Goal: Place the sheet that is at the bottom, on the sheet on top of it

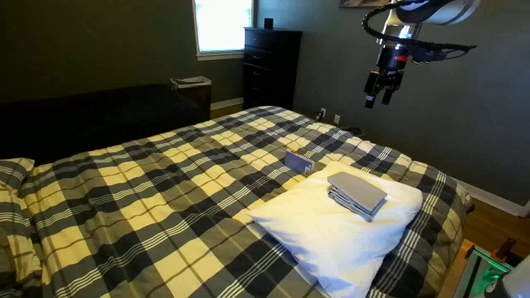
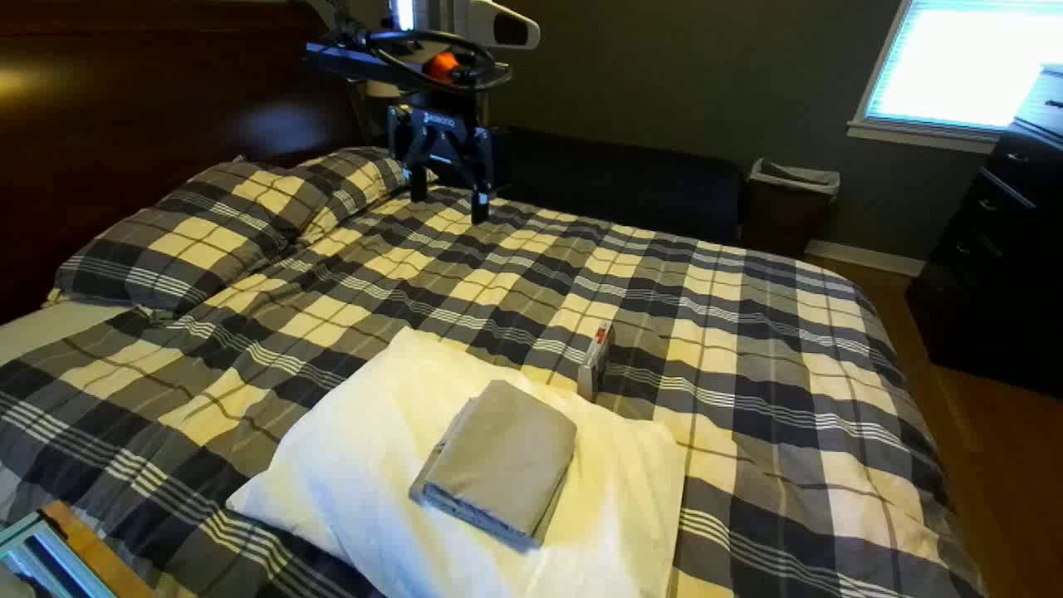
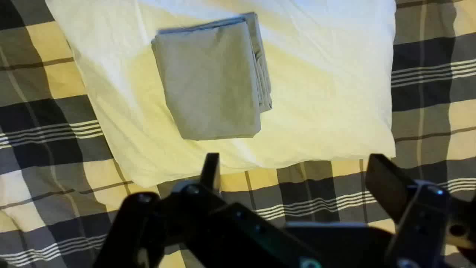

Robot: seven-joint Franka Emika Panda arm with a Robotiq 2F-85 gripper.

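– As the jaws stand wide, holding nothing, where's the lower grey folded fabric sheet (image 3: 262, 78)?
– On the rectangular white cloth pillow (image 3: 327, 82). Pinch the sheet's jutting edge (probably soft, light).

Gry sheets (image 3: 212, 83) stkd on pillow (image 3: 327, 89)

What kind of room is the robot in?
It looks like a bedroom: there's a bed with a white pillow lying on it, and a dark dresser against the wall.
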